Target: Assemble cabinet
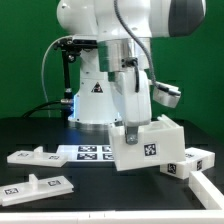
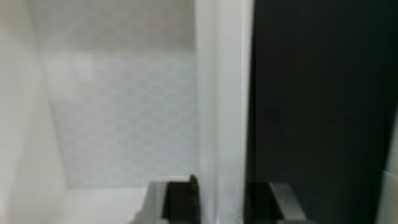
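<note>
The white box-shaped cabinet body (image 1: 147,146) hangs in my gripper above the black table right of centre, with a square tag on its front. My gripper (image 1: 133,127) comes down from above onto the body's upper edge. In the wrist view a thin white wall of the cabinet body (image 2: 222,100) runs between my two dark fingers (image 2: 178,200), and my gripper (image 2: 228,196) is shut on that wall. The body's white inside lies on one side of the wall and the black table on the other. Flat white tagged panels lie at the exterior view's left (image 1: 29,155) and lower left (image 1: 45,183).
The marker board (image 1: 92,152) lies flat just left of the cabinet body. Another white tagged part (image 1: 190,161) lies to the body's right. A white bar (image 1: 208,194) runs along the lower right. The arm's base (image 1: 95,95) stands behind.
</note>
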Available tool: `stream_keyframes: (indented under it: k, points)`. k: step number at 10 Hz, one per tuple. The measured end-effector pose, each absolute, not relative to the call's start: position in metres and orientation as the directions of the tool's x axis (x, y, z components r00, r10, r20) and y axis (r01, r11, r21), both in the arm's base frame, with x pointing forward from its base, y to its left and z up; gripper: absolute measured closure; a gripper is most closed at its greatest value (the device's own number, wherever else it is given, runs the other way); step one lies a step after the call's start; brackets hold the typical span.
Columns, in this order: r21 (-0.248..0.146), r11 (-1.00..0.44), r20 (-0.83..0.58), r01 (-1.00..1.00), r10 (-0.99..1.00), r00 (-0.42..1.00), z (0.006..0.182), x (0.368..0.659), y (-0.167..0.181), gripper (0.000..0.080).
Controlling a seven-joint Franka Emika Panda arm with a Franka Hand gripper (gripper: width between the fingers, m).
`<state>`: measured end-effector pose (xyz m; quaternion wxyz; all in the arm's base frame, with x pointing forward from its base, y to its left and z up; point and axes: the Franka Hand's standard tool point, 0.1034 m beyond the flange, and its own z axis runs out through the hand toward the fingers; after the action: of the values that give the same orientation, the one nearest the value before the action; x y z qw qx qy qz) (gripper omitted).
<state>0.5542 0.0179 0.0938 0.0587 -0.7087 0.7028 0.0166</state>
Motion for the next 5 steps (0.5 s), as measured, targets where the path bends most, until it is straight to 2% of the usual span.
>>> stream_keyframes:
  k: [1,5]
  points:
    - [-0.091,-0.019,-0.106,-0.996,-0.994,0.029,0.0974,0.5596,0.0178,0.0709]
    - [-0.079,-0.024,-0.106,-0.997,-0.994,0.033,0.0932,0.5581,0.0183,0.0709]
